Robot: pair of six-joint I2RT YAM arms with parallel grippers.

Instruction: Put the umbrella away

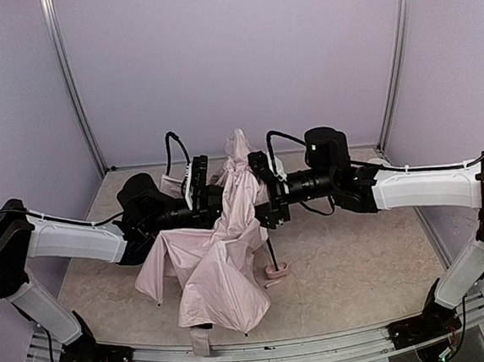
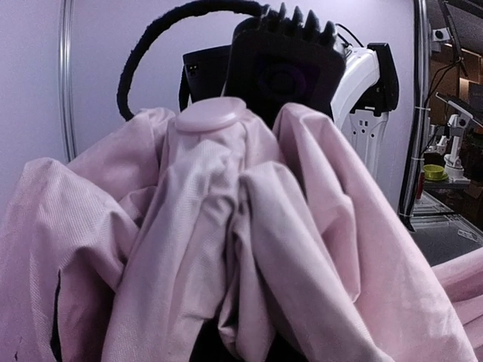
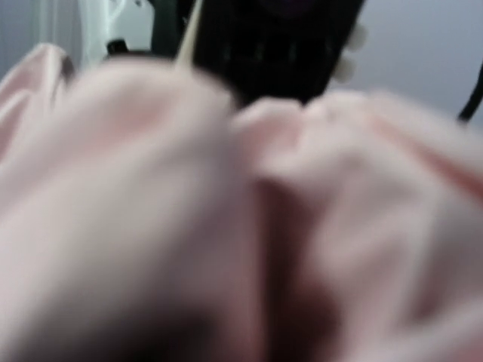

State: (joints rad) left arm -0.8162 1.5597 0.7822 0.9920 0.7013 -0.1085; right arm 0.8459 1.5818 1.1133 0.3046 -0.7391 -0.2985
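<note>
The umbrella [image 1: 219, 259] hangs half folded in mid-air over the middle of the table, its pale pink canopy drooping in loose folds. Its thin black shaft [image 1: 270, 250] slants down to the pink handle [image 1: 276, 270], which rests on the table. My left gripper [image 1: 218, 205] reaches in from the left and is shut on the canopy; fabric hides its fingers. In the left wrist view the round pink top cap [image 2: 215, 115] sits above bunched cloth. My right gripper [image 1: 256, 190] presses into the canopy from the right. Its wrist view is blurred pink fabric [image 3: 226, 211], so its jaws are hidden.
Both arms meet nose to nose above the beige table [image 1: 359, 255]. A pale pink strip [image 1: 202, 340] lies at the front edge, below the canopy. Lilac walls and metal posts [image 1: 393, 66] close in the back and sides.
</note>
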